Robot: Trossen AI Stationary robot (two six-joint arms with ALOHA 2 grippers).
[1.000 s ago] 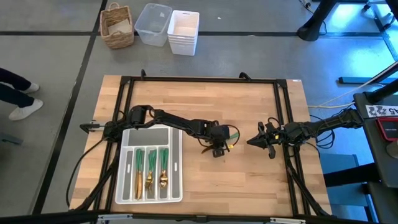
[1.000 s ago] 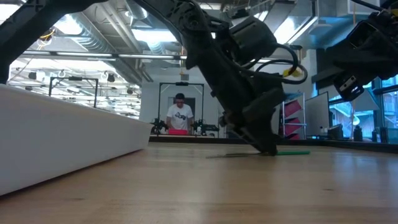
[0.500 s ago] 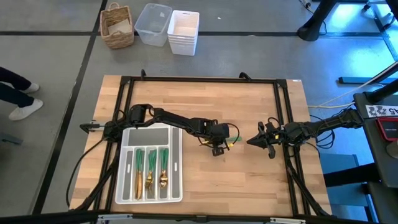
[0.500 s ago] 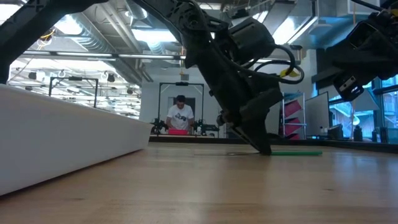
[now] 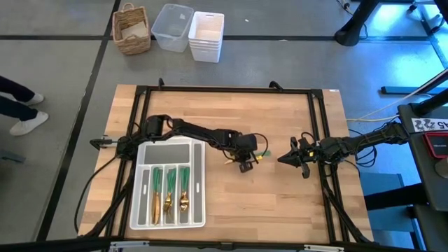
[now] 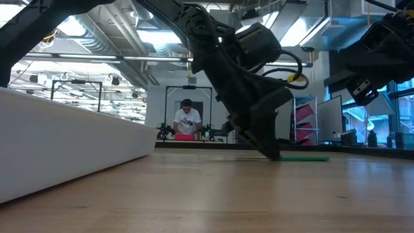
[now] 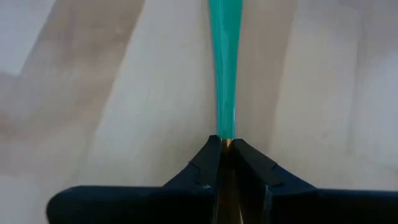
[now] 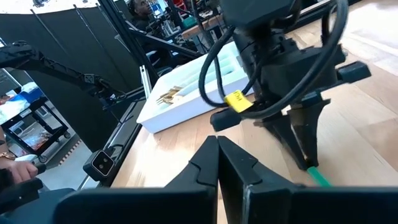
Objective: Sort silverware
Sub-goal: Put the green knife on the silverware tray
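Table: Right, I'm looking down on the wooden table (image 5: 280, 203), black frame rails running round its edges.
Tray: the white compartmented tray (image 5: 168, 148) sits at my left-front part of the table; three of its slots carry sorted silverware (image 5: 169, 190), gold heads and green handles, laid lengthwise.
Left arm: stretched out from beside the tray toward the middle of the table, wrist tipped steeply down.
Left gripper: the left gripper (image 5: 244, 166) has its fingertips down at the wood, and from the wrist view I see the two fingers (image 7: 205, 165) pinched on one utensil (image 7: 224, 74), gripping it where the green handle meets the gold part.
That utensil: it lies flat on the table near the middle, the green handle (image 6: 303, 157) sticking out from the fingertips toward the right arm; I cannot tell whether it is a fork, spoon or knife.
Right arm: waiting at my right edge of the table.
Right gripper: the right gripper (image 5: 285, 159) has its fingers together, nothing in them, pointing at the left gripper from nearby.
Background: a person (image 6: 187, 120) stands far off beyond the table.
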